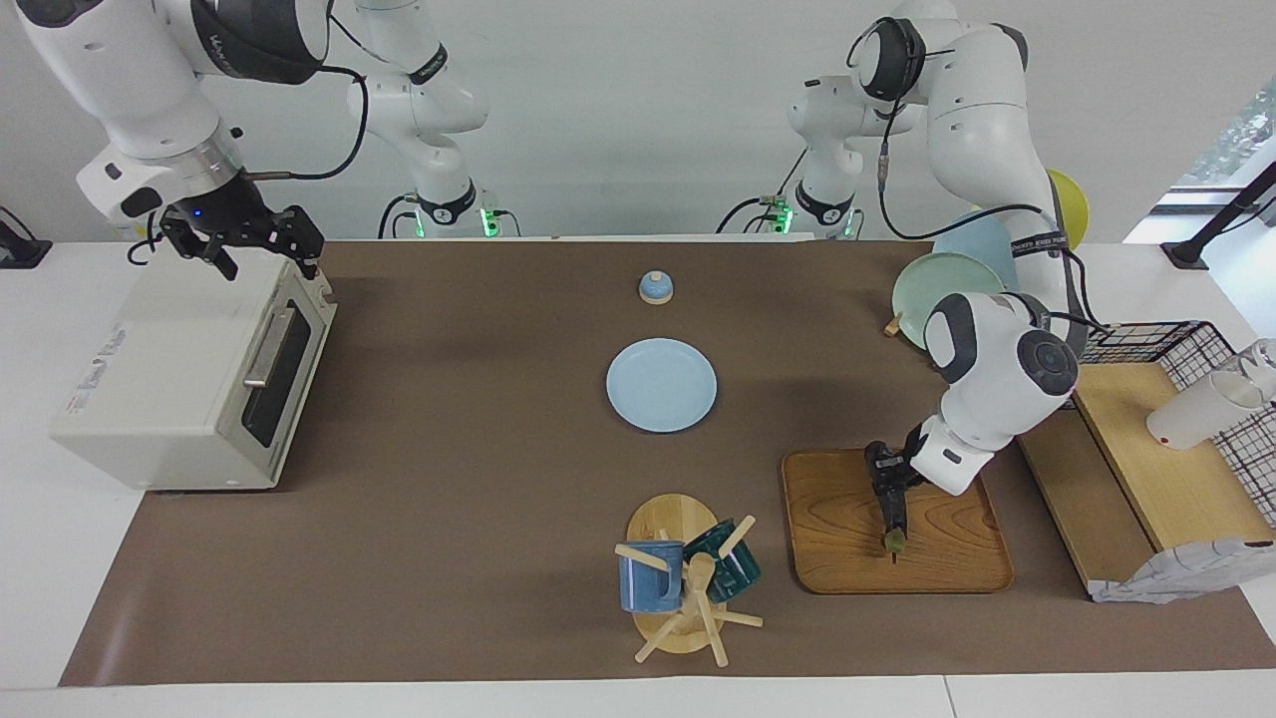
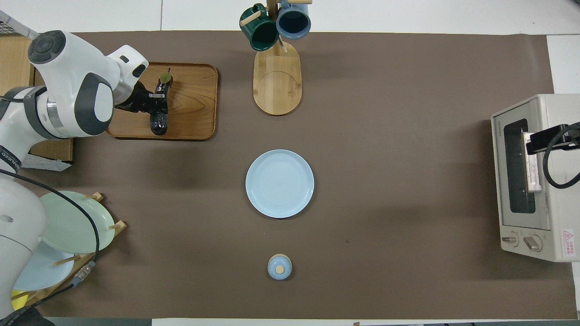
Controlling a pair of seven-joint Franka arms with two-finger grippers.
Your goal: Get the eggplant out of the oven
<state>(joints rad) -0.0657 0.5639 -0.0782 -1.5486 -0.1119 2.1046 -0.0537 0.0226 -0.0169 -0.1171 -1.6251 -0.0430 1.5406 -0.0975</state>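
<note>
The off-white oven (image 1: 169,369) stands at the right arm's end of the table with its glass door shut; it also shows in the overhead view (image 2: 557,203). The dark eggplant (image 1: 894,534) lies outside the oven on a wooden tray (image 1: 957,558) at the left arm's end. My left gripper (image 1: 890,499) is down on the tray and shut around the eggplant's middle (image 2: 159,123), with the green stem end pointing away from the robots. My right gripper (image 1: 267,261) is open and empty, just over the top edge of the oven's door.
A light blue plate (image 1: 661,384) lies mid-table, with a small blue lidded pot (image 1: 655,287) nearer to the robots. A mug tree (image 1: 688,578) with two mugs stands beside the tray. A plate rack (image 2: 68,226) and a wire basket (image 1: 1186,349) are at the left arm's end.
</note>
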